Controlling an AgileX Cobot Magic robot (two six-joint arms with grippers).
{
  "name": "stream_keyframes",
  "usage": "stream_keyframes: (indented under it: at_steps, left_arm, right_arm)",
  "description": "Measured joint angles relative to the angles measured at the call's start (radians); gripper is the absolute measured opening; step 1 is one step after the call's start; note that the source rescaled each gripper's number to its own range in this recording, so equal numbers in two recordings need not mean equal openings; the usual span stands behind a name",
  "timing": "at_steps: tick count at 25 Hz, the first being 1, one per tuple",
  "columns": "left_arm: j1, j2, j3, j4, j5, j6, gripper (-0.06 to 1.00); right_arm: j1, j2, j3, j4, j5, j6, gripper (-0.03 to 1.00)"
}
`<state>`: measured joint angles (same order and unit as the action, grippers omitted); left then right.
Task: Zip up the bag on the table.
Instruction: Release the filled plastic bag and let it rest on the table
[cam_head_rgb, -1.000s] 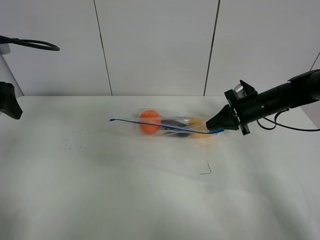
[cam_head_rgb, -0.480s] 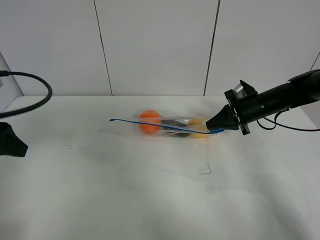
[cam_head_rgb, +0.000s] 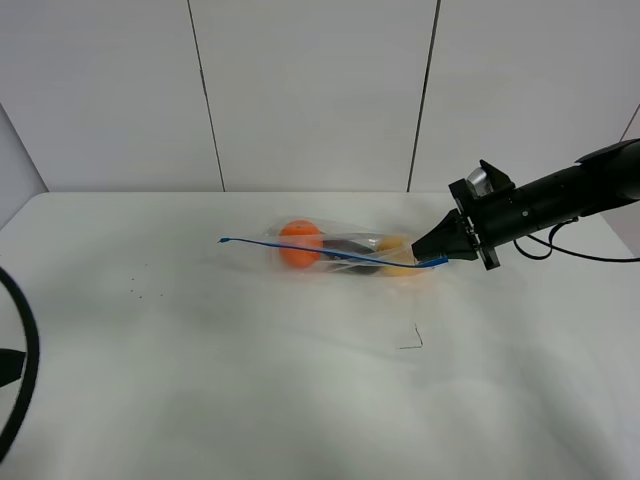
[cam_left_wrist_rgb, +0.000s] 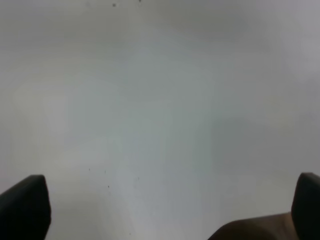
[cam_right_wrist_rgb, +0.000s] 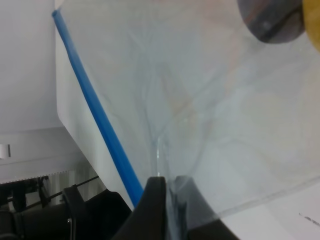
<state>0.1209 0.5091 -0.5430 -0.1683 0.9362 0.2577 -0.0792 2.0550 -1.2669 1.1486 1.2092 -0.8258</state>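
Plastic pinned at one end: right-hand corner of the bag (cam_head_rgb: 345, 255) clenched in the right tool (cam_head_rgb: 436, 257), dark fingers (cam_right_wrist_rgb: 156, 205) biting the clear film just beside the end of the blue zip strip (cam_right_wrist_rgb: 95, 112). Reads as the anchoring half of the job. Sealed or not along its length: impossible to tell. Calls for a steady pinch here, no tugging, to keep the mouth straight for a run along it from this end. Needs the left tool (cam_left_wrist_rgb: 165, 207), released and spread wide above bare worktop (cam_left_wrist_rgb: 150, 100), well apart from the bag and out of the high view but for a loop of black cable (cam_head_rgb: 33, 345), brought across to press the two lips together. Risks dragging the whole bag, light and slippery by the look of it, under any sideways pull. Lies toward the back of the white worktop, near its middle, with an orange (cam_head_rgb: 299, 243), a dark eggplant (cam_head_rgb: 350, 243) and a yellow fruit (cam_head_rgb: 398, 243) showing through. In front of it, a small dark scrap (cam_head_rgb: 412, 338). Beyond, pale wall panels (cam_head_rgb: 310, 90) split by dark seams.
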Motion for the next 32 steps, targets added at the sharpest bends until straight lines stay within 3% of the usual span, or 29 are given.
stream_keyframes:
  at_steps: [16,22,32]
  left_arm:
    - [0.000,-0.367,0.042,0.025,0.131,0.006,1.00]
    - [0.000,-0.492,0.043,0.028,0.134,0.006,1.00]
    - [0.000,-0.515,0.045,0.040,0.136,-0.049,1.00]
  right_arm:
    - [0.000,0.000,0.000,0.003,0.000,-0.019,0.00]
    - [0.000,0.000,0.000,0.005,0.000,-0.021,0.00]
    - [0.000,0.000,0.000,0.006,0.000,-0.022,0.00]
